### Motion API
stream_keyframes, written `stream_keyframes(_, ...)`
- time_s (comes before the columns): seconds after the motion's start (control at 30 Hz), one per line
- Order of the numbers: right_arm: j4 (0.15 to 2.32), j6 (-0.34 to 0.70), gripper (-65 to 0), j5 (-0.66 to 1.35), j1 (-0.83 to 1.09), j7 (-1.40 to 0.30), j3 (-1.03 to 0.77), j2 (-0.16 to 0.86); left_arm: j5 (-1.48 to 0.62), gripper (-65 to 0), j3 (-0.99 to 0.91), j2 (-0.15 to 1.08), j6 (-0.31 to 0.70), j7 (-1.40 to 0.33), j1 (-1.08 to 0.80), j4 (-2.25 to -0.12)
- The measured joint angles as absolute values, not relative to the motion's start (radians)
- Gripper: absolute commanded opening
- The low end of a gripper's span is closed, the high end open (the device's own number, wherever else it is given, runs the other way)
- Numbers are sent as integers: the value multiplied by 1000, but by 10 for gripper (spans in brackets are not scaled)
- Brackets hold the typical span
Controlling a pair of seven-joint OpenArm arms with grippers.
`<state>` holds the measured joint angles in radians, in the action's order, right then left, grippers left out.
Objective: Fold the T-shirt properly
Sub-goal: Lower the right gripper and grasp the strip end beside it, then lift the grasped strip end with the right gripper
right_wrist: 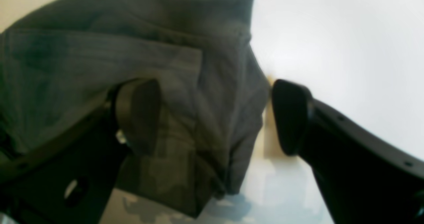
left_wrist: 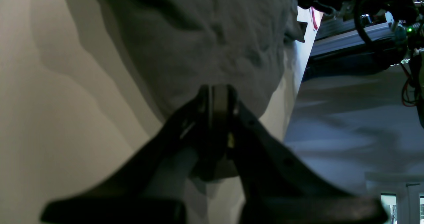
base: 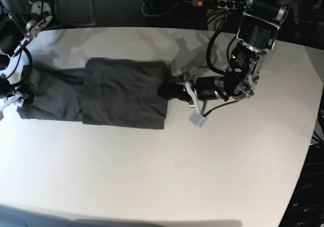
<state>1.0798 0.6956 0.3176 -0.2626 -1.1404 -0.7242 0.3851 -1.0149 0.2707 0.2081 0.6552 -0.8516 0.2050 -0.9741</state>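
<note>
A: both arms are black. The left hand point(left_wrist: 218, 99) has curved black fingers with small round holes

B: yep, right hand point(right_wrist: 215, 118) has rounded black pads too, plus loose black cables and a green light near the right arm

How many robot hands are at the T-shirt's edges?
2: the left hand at the T-shirt's right edge in the base view; the right hand at its opposite end, largely hidden there.

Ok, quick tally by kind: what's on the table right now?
T-shirt: 1, dark grey, partly folded
Robot end effectors at the cloth: 2, left end effector shut at its edge, right end effector open around a fold
Total: 3
</note>
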Motion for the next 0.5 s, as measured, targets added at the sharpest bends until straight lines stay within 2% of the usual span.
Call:
stream_keyframes(0.27,1079,696,-139,318,-262,-1118,-703,385,-1019,-627,226,199,655,-860,202,-971)
stream_keyframes(0.5,962,696,-139,326,-266,-1030,-704,413,-1008,-627,199,213,651,-853,191,-975)
